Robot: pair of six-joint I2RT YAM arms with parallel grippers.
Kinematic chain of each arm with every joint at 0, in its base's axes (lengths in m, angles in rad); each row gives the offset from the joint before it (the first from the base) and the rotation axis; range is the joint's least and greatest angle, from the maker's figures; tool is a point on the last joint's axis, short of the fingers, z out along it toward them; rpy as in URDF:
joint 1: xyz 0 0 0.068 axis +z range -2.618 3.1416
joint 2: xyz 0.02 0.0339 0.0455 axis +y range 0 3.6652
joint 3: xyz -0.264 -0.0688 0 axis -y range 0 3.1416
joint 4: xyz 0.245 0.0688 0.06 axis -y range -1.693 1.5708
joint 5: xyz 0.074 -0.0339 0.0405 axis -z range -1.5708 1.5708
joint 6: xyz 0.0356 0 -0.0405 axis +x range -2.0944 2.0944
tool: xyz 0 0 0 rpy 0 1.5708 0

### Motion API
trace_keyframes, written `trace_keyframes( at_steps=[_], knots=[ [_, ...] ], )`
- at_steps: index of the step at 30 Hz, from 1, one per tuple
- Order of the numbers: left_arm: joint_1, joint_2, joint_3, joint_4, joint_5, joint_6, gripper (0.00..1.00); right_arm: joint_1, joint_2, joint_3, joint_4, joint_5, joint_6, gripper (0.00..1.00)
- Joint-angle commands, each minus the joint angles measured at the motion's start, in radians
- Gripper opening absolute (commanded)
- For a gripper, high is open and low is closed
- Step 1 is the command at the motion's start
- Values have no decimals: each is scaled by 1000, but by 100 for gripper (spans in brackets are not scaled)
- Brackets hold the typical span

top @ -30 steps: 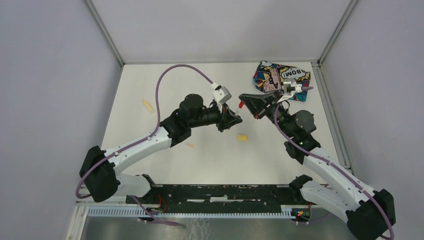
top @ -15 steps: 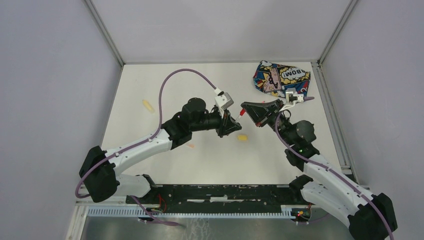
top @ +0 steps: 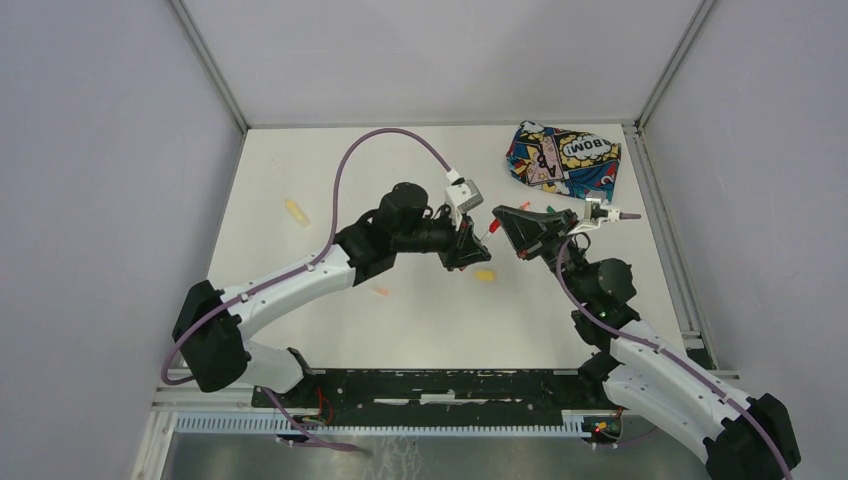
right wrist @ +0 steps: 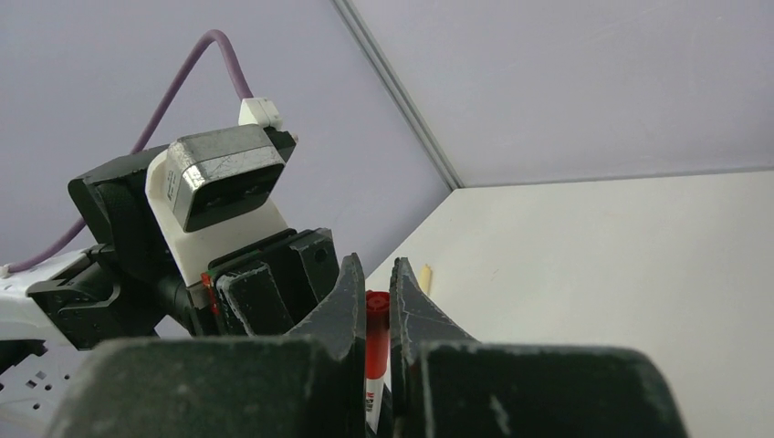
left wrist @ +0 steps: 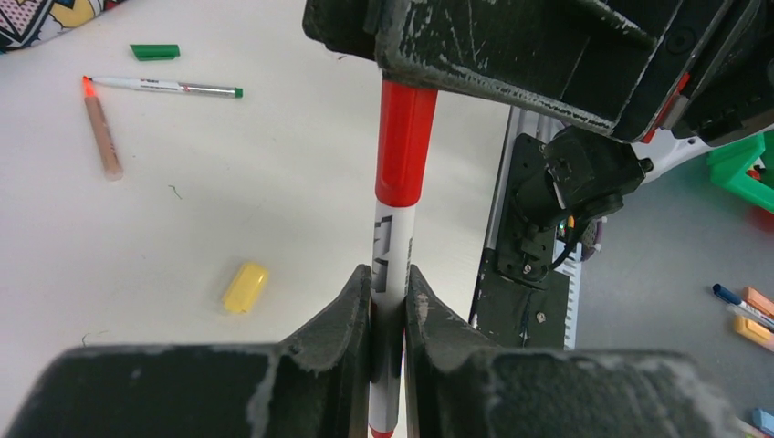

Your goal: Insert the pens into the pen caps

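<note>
— Left gripper (left wrist: pixel 390 274)?
— Clamped on the whitish pen (left wrist: pixel 392 233), held above the table (left wrist: pixel 137 237).
— Right gripper (right wrist: pixel 374 269)?
— Closed narrowly on the red cap (left wrist: pixel 404 146), which meets that pen's barrel end-on. A yellow cap (left wrist: pixel 245 286) lies below on the table.

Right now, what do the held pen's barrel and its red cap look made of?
Pen barrel: smooth whitish plastic, seemingly, with dark print and a faint gloss. Red cap: moulded plastic, likely; even colour, soft sheen along its side.
</note>
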Motion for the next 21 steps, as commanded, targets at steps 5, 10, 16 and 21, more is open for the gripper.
trace_keyframes(
  at_steps=[5, 10, 16, 21],
  knots=[
    [24, -2, 202, 308, -103, 46, 2, 160, 26, -158, -197, -144, -12, 0],
    [24, 7, 244, 298, -130, 65, 2, 214, 57, -220, -148, -136, 10, 0],
    [24, 8, 246, 286, -133, 73, 2, 220, 77, -197, -143, -138, -11, 0],
    [24, -22, 188, 284, -118, 86, 2, 212, 54, -168, -141, -106, -11, 0]
  ],
)
